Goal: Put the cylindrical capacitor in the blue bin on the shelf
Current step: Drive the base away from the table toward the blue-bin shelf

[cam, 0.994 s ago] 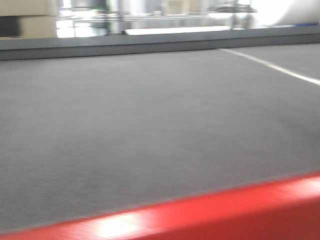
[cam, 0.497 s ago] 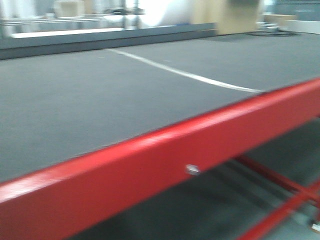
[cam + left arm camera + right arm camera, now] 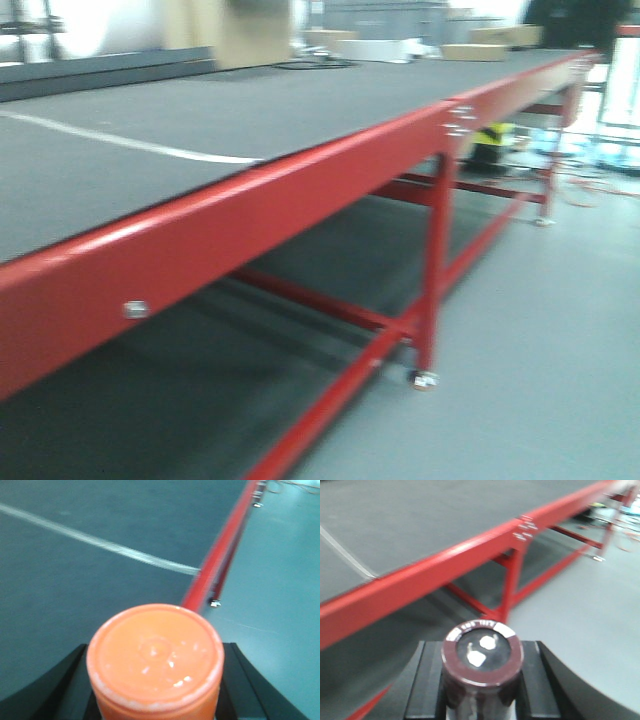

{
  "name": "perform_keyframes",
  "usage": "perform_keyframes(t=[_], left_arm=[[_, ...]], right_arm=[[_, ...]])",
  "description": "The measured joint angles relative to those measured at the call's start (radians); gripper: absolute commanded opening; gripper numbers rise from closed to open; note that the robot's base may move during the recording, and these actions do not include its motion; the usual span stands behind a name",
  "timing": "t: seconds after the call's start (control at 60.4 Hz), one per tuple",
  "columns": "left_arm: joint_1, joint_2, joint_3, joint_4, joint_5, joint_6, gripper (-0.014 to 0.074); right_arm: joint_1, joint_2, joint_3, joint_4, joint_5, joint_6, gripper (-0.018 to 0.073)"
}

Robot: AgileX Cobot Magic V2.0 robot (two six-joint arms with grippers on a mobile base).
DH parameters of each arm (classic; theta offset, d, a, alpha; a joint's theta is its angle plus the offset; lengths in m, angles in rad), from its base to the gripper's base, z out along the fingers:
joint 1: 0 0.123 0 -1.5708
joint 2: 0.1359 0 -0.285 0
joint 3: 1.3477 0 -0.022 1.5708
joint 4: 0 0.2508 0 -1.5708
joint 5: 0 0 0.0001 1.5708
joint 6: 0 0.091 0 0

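The right wrist view showed the cylindrical capacitor (image 3: pixel 482 652) standing upright in the right gripper (image 3: pixel 481 682). It was a dark maroon can with a pale printed rim and two silvery terminals on its flat top. The black fingers (image 3: pixel 427 680) were clamped against its two sides, one on each flank. The top of the can stood proud of them, and its lower body was hidden between them.

Beyond the capacitor, the red side rail (image 3: pixel 440 562) of a long table ran diagonally across the view. Grey belt surface (image 3: pixel 420 515) lay above the rail, and pale floor (image 3: pixel 580 615) lay to its right.

In the left wrist view, the left gripper (image 3: pixel 155 692) was closed on an orange cylinder (image 3: pixel 155 655), with its round top facing the camera. Past it ran the same rail, and a white line (image 3: pixel 100 542) crossed the belt and met the rail.

The front view was blurred. It showed the rail, red table legs (image 3: pixel 435 260) beneath it, and cartons toward its far end. No shelf and no blue bin showed in any view.

This looked like the carrying stage, with the capacitor held and the drop-off not yet reached. The next move would call for bringing the shelf into view and picking out the blue bin. The right arm would then carry the capacitor over the bin's opening before the fingers let go.
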Motion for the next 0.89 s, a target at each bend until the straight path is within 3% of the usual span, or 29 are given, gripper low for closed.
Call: perform_keyframes(t=[0.894], left_arm=[[0.0,0.0,0.0,0.0,0.0,0.0,-0.0111]], right_arm=[[0.0,0.0,0.0,0.0,0.002,0.0,-0.0099]])
